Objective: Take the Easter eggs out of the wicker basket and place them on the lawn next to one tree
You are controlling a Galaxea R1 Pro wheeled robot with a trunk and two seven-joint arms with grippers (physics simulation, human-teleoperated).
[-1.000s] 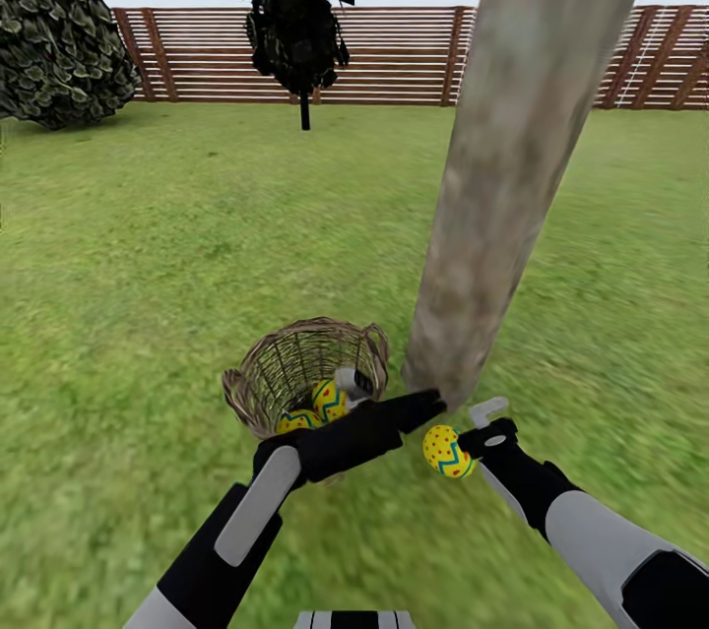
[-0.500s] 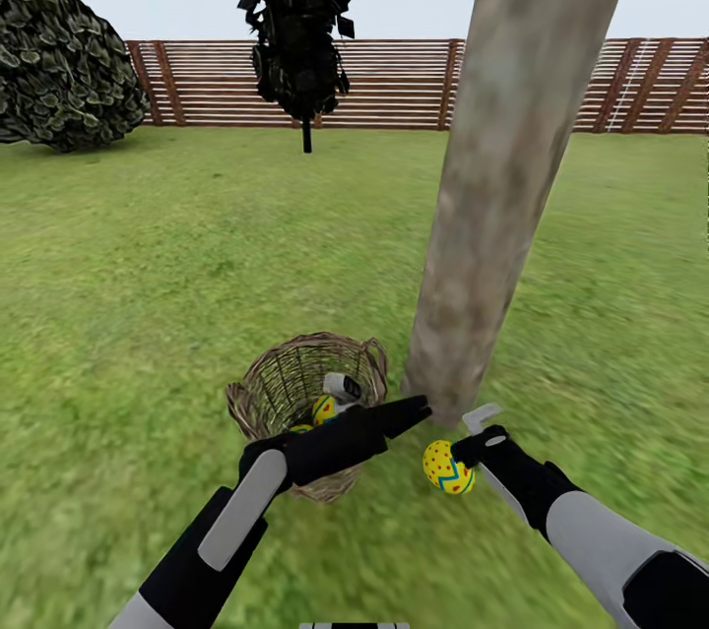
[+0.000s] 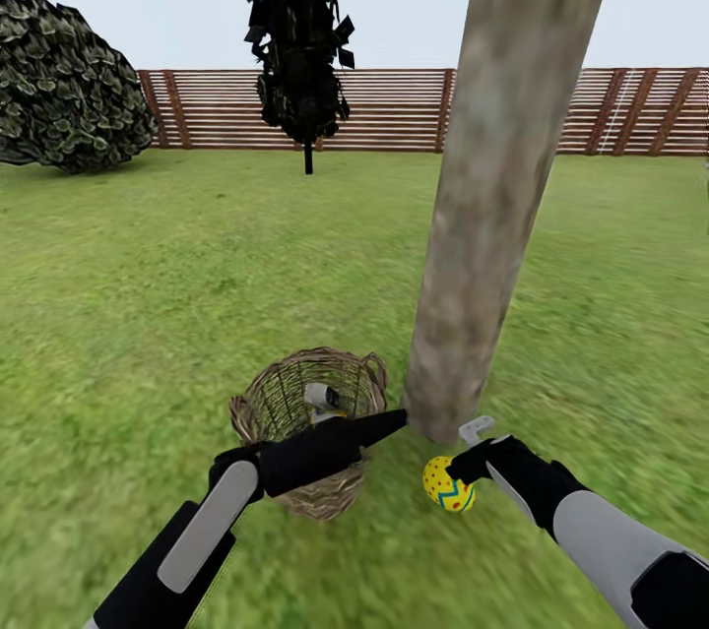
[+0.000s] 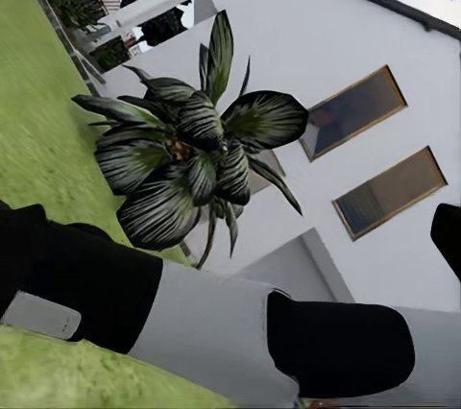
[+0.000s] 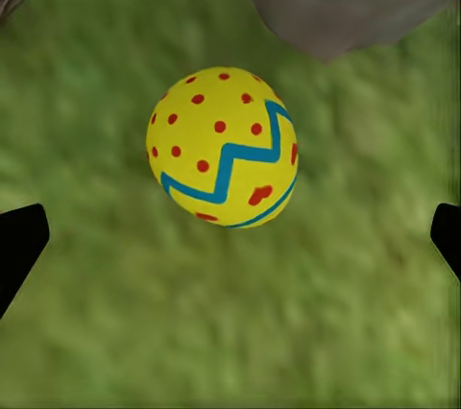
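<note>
One egg (image 3: 448,483) lies on the grass (image 3: 197,265) at the lower right of centre in the head view, just beside the foot of the tree trunk (image 3: 492,196). In the right wrist view it lies between the widely spread fingertips with grass on both sides, so we read the right gripper (image 3: 471,452) as wide and holding nothing. The basket (image 3: 307,427) sits near the trunk, lower centre. The left arm crosses its rim and hides the inside; we can't tell how many eggs remain; the left gripper (image 3: 317,397) points across the basket toward the trunk.

Risks as we judge them:
- the right fingers clip the egg when they lift, and it rolls from the tree
- the left arm snags the rim and tips the basket
- a blind grasp in the basket misses
</note>
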